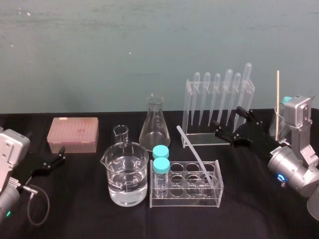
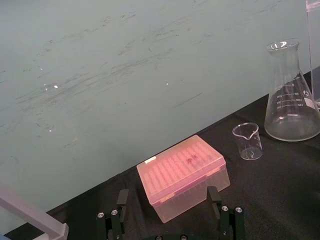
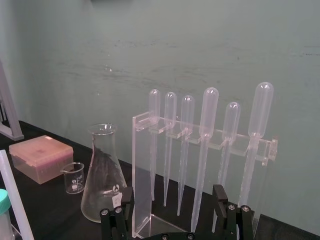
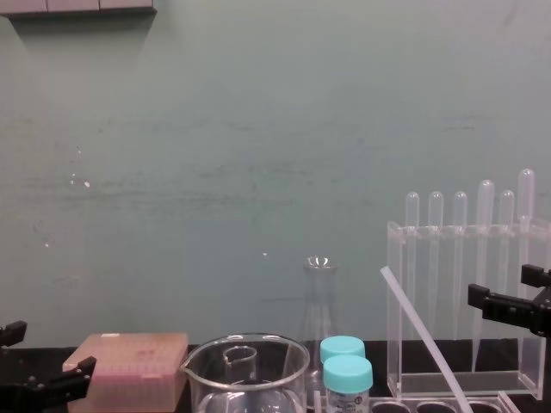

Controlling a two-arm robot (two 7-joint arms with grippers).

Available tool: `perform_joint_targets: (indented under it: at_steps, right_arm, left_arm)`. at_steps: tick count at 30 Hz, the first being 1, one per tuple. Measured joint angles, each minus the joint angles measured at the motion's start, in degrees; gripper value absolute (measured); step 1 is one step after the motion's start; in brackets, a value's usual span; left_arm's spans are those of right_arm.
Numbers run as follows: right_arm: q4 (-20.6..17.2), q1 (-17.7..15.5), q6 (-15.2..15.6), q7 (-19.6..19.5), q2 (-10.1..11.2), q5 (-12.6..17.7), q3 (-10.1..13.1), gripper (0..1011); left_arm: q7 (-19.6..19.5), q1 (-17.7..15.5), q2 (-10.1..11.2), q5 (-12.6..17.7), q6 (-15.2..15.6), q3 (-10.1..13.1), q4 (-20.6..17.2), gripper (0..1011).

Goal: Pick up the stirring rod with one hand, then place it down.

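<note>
**Stirring rod, translucent, at rest in rack**

Stirring rod (image 1: 194, 152): thin, straight, whitish, leaning tilted in the clear plastic tube rack (image 1: 185, 200), near the right pincer (image 1: 227, 118), to its left, not touching. Right pincer: black, jointed, wide open, empty. Left pincer (image 1: 59, 155): parked, open, empty, well apart.

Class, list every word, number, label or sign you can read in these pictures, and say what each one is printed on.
No text can be read for certain.
On the conical flask: white graduation lines with numbers, too small to read.
On the small beaker: a printed scale, too blurred to read.
On the pink box: a dark mark on the lid, unreadable.
</note>
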Motion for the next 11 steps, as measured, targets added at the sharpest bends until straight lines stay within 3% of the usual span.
perform_joint_targets:
  at_steps: [11]
  right_arm:
    - [-0.06, -0.05, -0.28, 0.02, 0.00, -0.04, 0.03, 1000]
  left_arm:
    - [0.00, 0.00, 0.00, 0.00, 0.00, 0.00, 0.00, 1000]
